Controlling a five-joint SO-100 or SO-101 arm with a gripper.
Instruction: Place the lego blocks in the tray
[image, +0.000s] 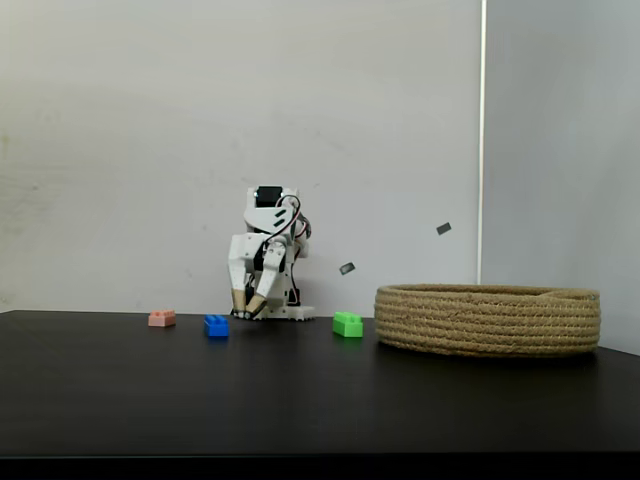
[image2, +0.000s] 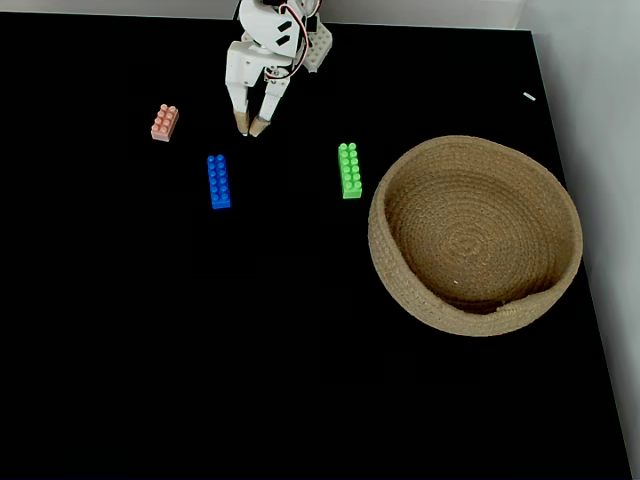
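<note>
Beside studded bricks (image2: 218, 181), coiled rope basket (image2: 400, 270) (round, ribbed)

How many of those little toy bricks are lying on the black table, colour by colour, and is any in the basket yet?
Salmon-pink brick: 1
Blue brick: 1
Green brick: 1
Total: 3 bricks, all on the table; 0 in the rope basket.

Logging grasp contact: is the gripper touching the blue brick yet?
Apart. In the top-down fixed view, bare black table separates the gripper tips from the blue brick.
</note>
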